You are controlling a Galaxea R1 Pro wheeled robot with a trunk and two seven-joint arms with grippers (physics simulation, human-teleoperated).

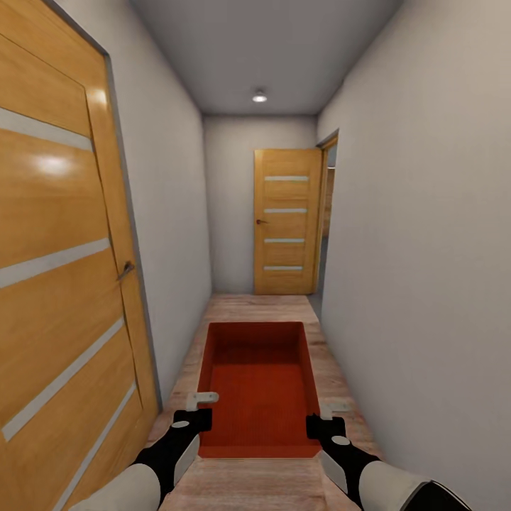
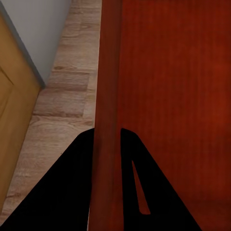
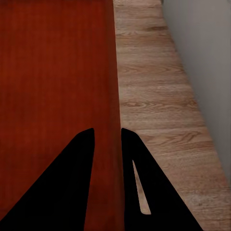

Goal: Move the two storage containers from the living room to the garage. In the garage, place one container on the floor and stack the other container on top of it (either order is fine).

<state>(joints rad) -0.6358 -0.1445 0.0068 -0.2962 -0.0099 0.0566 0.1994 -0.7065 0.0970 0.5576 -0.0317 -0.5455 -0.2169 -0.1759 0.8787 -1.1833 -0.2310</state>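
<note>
The robot is carrying an orange-red storage container (image 1: 259, 387) down a narrow hallway, holding it out in front at about waist height above the wood-plank floor (image 1: 262, 306). The left gripper (image 1: 190, 419) is pinching the container's left long wall near the close end, and the right gripper (image 1: 325, 424) is doing the same on the right wall. Both wrist views are showing a wall rim running between the two dark fingers (image 2: 72, 192), so each pair of jaws is closed on a wall of the container. Gripping opposite sides is likely keeping the bin level and centred between the white walls (image 1: 426, 213), which leave little room on either side.

The container is open-topped, and its finely ribbed bottom is showing nothing inside; whether a second bin is nested in it I cannot tell.

A wooden door with glass slits (image 1: 60, 234) is standing close on the left, and a similar door (image 1: 285, 221) is waiting at the hallway's far end, beside an opening. The garage is not yet reached, by my reading, so this is the transport step.
</note>
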